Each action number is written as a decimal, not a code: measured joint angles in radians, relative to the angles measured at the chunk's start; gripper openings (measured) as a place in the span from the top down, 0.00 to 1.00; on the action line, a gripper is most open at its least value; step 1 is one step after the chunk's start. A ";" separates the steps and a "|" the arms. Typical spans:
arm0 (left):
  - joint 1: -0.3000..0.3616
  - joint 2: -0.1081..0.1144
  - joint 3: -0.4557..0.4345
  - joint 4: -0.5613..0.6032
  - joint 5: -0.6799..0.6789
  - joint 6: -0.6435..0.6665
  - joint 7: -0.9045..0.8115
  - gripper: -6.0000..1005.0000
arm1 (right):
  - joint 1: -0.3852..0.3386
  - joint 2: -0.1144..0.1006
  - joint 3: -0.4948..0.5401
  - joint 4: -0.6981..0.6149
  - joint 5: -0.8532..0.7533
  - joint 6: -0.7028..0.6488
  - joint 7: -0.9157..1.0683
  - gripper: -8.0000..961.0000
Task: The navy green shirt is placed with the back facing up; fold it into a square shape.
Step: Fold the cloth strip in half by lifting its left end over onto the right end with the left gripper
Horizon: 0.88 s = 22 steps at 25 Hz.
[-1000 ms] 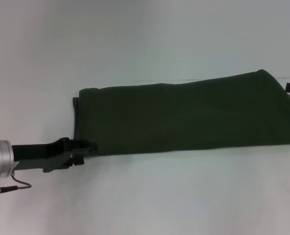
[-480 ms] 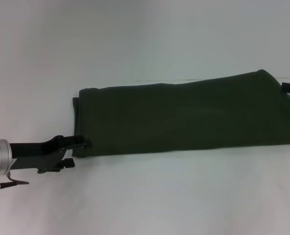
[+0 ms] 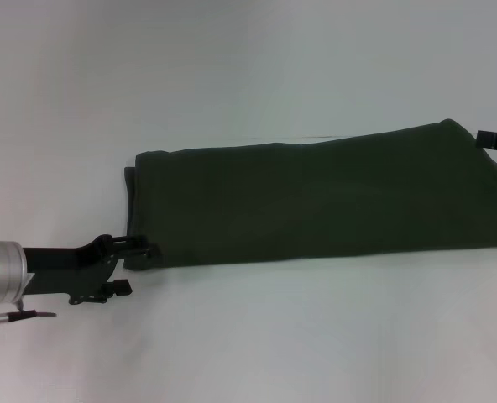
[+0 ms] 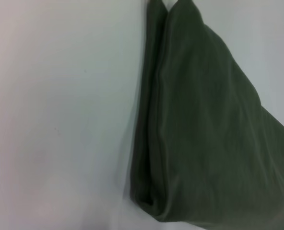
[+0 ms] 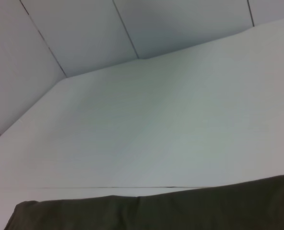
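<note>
The navy green shirt (image 3: 316, 197) lies folded into a long band across the white table, running from the left centre to the right edge of the head view. My left gripper (image 3: 131, 267) sits at the band's near left corner, open, with its upper finger touching the cloth edge and nothing held. The left wrist view shows the layered end of the shirt (image 4: 199, 134) lying flat. Only a black part of my right gripper (image 3: 496, 138) shows, at the far right end of the shirt. The right wrist view shows a strip of the shirt (image 5: 156, 211).
The white table (image 3: 257, 336) spreads out on all sides of the shirt. A thin seam line (image 5: 108, 187) crosses the tabletop just behind the cloth, and panelled walls (image 5: 84, 33) rise beyond the table's far edge.
My left gripper is still at the shirt's near corner and its fingers have spread. The black part of the right gripper has risen slightly at the right edge.
</note>
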 joint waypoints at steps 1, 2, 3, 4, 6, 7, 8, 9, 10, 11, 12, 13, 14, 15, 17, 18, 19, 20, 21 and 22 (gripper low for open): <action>-0.001 0.000 0.001 -0.004 -0.001 -0.003 -0.005 0.13 | 0.003 0.000 0.000 0.000 -0.001 0.001 0.000 0.19; -0.003 0.000 0.001 -0.010 -0.002 -0.007 -0.011 0.13 | 0.005 0.001 0.000 0.000 -0.001 0.001 -0.001 0.19; -0.005 0.000 0.001 -0.017 -0.004 -0.012 -0.017 0.13 | 0.006 0.001 0.000 0.000 -0.001 0.002 -0.001 0.19; -0.007 0.000 0.001 -0.024 -0.005 -0.015 -0.021 0.13 | 0.008 0.001 0.000 0.000 -0.001 0.002 -0.001 0.19; -0.011 -0.002 -0.001 -0.036 -0.007 -0.020 -0.027 0.13 | 0.013 0.001 0.000 -0.001 -0.001 0.002 -0.001 0.19; -0.013 -0.003 -0.001 -0.038 -0.008 -0.020 -0.027 0.13 | 0.015 0.001 -0.001 -0.001 -0.002 0.002 -0.001 0.19; -0.014 -0.003 -0.001 -0.040 -0.008 -0.021 -0.027 0.13 | 0.016 0.001 -0.001 -0.001 -0.002 0.002 -0.001 0.19; -0.016 -0.004 -0.002 -0.043 -0.008 -0.023 -0.027 0.13 | 0.017 0.001 -0.001 -0.001 -0.002 0.002 -0.001 0.19; -0.019 -0.004 -0.002 -0.047 -0.008 -0.026 -0.028 0.13 | 0.018 0.001 -0.001 -0.001 -0.002 0.002 -0.001 0.19; -0.022 -0.004 -0.003 -0.053 -0.008 -0.030 -0.031 0.13 | 0.020 0.001 -0.001 -0.001 -0.002 0.002 -0.001 0.19; -0.023 -0.004 -0.003 -0.055 -0.008 -0.033 -0.035 0.13 | 0.022 0.001 -0.001 -0.001 -0.002 0.002 -0.001 0.19; -0.025 -0.002 -0.004 -0.058 -0.008 -0.036 -0.042 0.13 | 0.024 0.001 -0.001 -0.001 -0.003 0.002 -0.001 0.19; -0.029 -0.001 -0.004 -0.059 -0.008 -0.039 -0.049 0.13 | 0.026 0.001 -0.002 -0.001 -0.003 0.002 -0.001 0.19; -0.030 0.000 -0.004 -0.060 -0.008 -0.039 -0.053 0.13 | 0.027 0.000 -0.002 -0.001 -0.003 0.002 -0.001 0.19; -0.036 0.001 -0.005 -0.060 -0.009 -0.042 -0.064 0.13 | 0.030 0.000 -0.002 -0.003 -0.001 0.002 -0.001 0.19; -0.038 0.002 -0.005 -0.060 -0.009 -0.046 -0.070 0.13 | 0.031 0.000 -0.002 -0.006 -0.001 0.002 -0.001 0.19; -0.038 0.002 -0.005 -0.060 -0.009 -0.049 -0.072 0.13 | 0.031 0.001 -0.002 -0.009 -0.001 0.002 -0.001 0.19; -0.039 0.002 -0.006 -0.060 -0.009 -0.054 -0.075 0.13 | 0.031 0.003 -0.002 -0.014 -0.001 0.002 -0.001 0.19; -0.039 0.002 -0.006 -0.060 -0.010 -0.061 -0.078 0.13 | 0.032 0.005 -0.002 -0.018 -0.001 0.002 -0.001 0.19; -0.039 0.002 -0.006 -0.060 -0.010 -0.068 -0.079 0.13 | 0.032 0.007 -0.002 -0.022 0.000 0.001 -0.001 0.19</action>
